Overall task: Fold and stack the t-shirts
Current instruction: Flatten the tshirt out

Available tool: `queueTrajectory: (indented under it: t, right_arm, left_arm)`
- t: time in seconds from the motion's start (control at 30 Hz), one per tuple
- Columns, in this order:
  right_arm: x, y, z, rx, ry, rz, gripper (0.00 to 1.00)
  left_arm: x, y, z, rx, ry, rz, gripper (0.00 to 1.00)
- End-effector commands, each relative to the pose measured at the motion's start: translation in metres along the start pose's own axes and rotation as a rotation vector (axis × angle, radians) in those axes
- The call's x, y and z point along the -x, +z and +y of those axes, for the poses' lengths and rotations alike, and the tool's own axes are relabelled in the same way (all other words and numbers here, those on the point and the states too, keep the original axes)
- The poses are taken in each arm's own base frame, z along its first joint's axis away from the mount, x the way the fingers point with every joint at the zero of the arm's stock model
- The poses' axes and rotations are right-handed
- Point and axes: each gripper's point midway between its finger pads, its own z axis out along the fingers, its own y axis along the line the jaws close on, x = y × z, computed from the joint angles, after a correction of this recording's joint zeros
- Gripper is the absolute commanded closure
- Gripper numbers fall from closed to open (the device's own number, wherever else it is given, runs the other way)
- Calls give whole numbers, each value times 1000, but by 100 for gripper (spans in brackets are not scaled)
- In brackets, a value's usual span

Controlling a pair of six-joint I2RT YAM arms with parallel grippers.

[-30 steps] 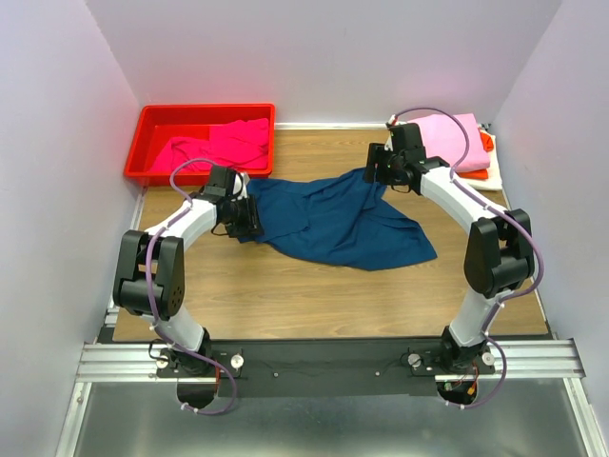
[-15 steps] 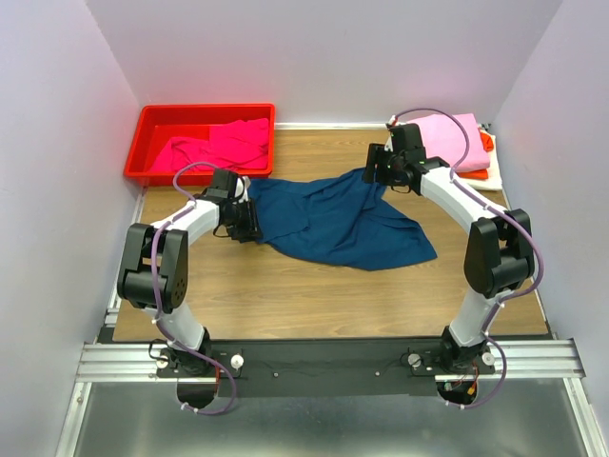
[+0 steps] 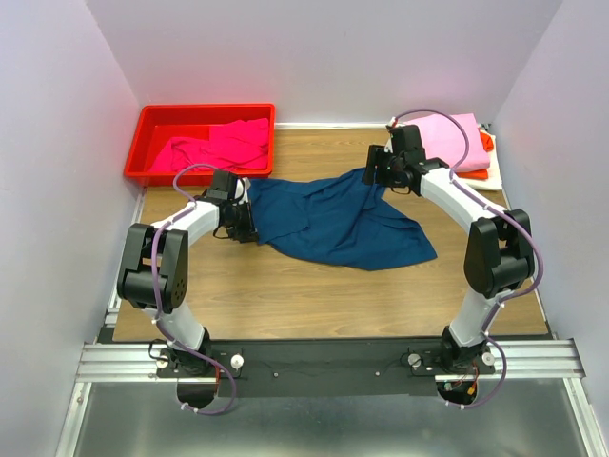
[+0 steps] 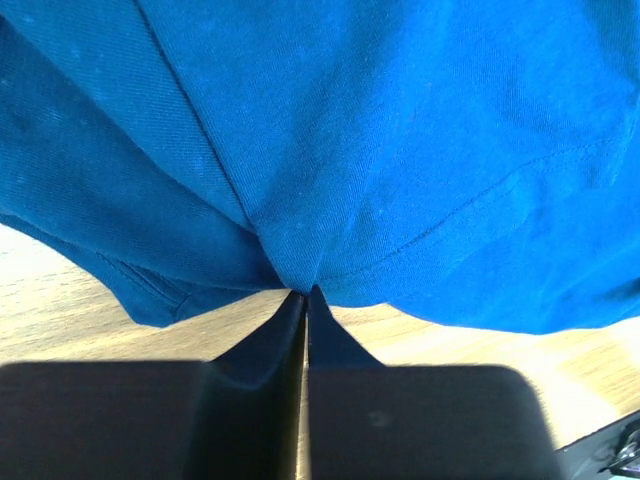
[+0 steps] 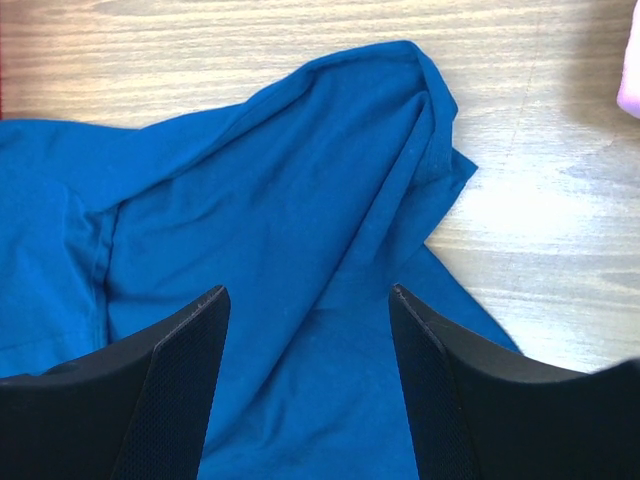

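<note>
A dark navy t-shirt (image 3: 333,221) lies crumpled across the middle of the table. My left gripper (image 3: 249,227) is at its left edge, shut on a pinch of the blue cloth (image 4: 300,285). My right gripper (image 3: 373,173) hovers over the shirt's far right corner, open, with the blue fabric (image 5: 300,270) below and between its fingers (image 5: 185,350). A magenta t-shirt (image 3: 219,145) lies in the red bin. A light pink t-shirt (image 3: 455,139) tops a stack at the back right, with orange (image 3: 486,143) and cream (image 3: 490,176) edges showing under it.
The red plastic bin (image 3: 152,122) stands at the back left corner. White walls close the table on the left, back and right. Bare wood (image 3: 314,300) shows between the shirt and the arm bases.
My left gripper has come down slightly at the shirt's left edge and closed on the cloth. The right gripper and the shirt have stayed put.
</note>
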Motion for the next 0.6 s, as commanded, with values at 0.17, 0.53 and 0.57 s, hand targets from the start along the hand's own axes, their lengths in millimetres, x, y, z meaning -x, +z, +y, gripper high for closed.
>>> queueTrajectory:
  t: [0.17, 0.53, 0.57]
  right_arm:
    - [-10, 8, -14, -36, 44, 26, 26]
    - [-29, 33, -52, -39, 153, 110, 32]
    - [-31, 35, -57, -50, 161, 112, 33]
  left_arm:
    - [24, -30, -2, 5, -5, -78, 100]
    - [111, -103, 37, -4, -86, -320, 100]
    - [115, -107, 45, 1, -102, -337, 100]
